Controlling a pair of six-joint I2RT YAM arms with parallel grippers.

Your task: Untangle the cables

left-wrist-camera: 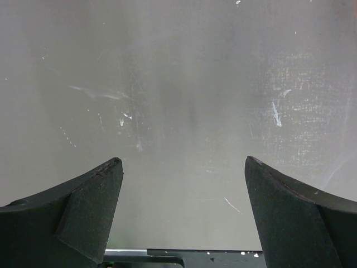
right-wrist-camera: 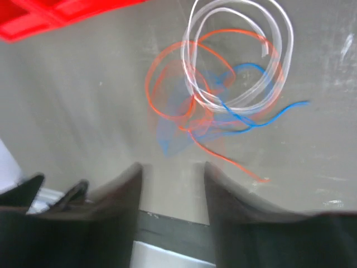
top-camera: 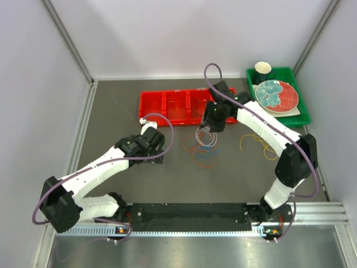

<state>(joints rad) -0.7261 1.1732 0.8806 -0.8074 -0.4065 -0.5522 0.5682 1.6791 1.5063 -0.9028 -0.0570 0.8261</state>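
Note:
A tangle of thin cables (top-camera: 204, 146) lies mid-table: a white loop (right-wrist-camera: 240, 56), red loops (right-wrist-camera: 167, 95) and a blue strand (right-wrist-camera: 262, 114), blurred in the right wrist view. An orange-yellow cable (top-camera: 257, 143) lies apart to the right. My right gripper (top-camera: 210, 129) hovers at the tangle's far edge, just in front of the red tray. Its jaws (right-wrist-camera: 172, 167) are open and empty, and the cables lie just beyond the fingertips. My left gripper (top-camera: 157, 156) is open and empty to the left of the tangle, and its wrist view (left-wrist-camera: 182, 162) shows only bare table.
A red compartment tray (top-camera: 167, 106) sits behind the tangle, and its corner shows in the right wrist view (right-wrist-camera: 50, 17). A green tray (top-camera: 295, 114) at the back right holds a plate (top-camera: 276, 95) and a dark cup (top-camera: 263, 69). Walls enclose the table on three sides.

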